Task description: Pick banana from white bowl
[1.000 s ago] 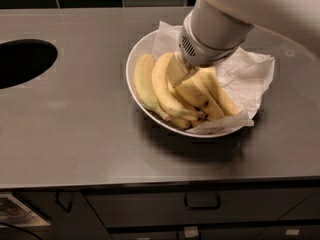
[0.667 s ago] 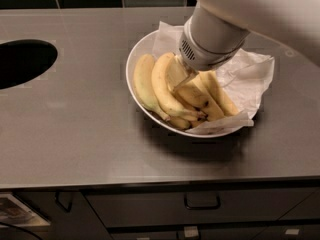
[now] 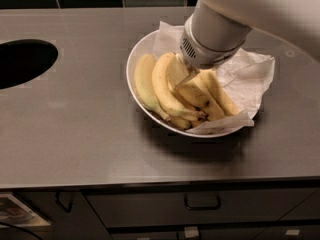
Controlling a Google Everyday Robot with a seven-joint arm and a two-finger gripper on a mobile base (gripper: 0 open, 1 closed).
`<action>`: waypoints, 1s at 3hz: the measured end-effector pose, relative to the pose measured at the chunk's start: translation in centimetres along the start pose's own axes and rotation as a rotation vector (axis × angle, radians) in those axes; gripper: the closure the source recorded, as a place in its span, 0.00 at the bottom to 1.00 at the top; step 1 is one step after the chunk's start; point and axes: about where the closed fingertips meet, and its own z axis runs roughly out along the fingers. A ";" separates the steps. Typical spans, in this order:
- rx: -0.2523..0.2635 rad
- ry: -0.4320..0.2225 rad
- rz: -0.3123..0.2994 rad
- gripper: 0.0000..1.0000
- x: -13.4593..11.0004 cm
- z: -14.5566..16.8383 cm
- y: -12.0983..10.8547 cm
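A wide white bowl sits on the steel counter and holds several yellow bananas on a crumpled white paper sheet. A plump, curved banana with a dark tip lies in the middle of the pile. Two longer bananas lie to its left along the bowl's wall. My gripper reaches down into the bowl right at the plump banana's upper end. The thick grey wrist hides most of the gripper.
A dark round hole opens in the counter at the far left. The counter's front edge runs above drawers with handles. A dark tiled wall stands behind. The arm's white body covers the upper right.
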 end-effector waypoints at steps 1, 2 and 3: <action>-0.008 0.004 -0.001 0.39 -0.1 0.2 0.1; -0.062 -0.009 -0.016 0.36 -0.9 1.1 0.9; -0.099 -0.021 -0.027 0.36 -1.5 1.5 1.5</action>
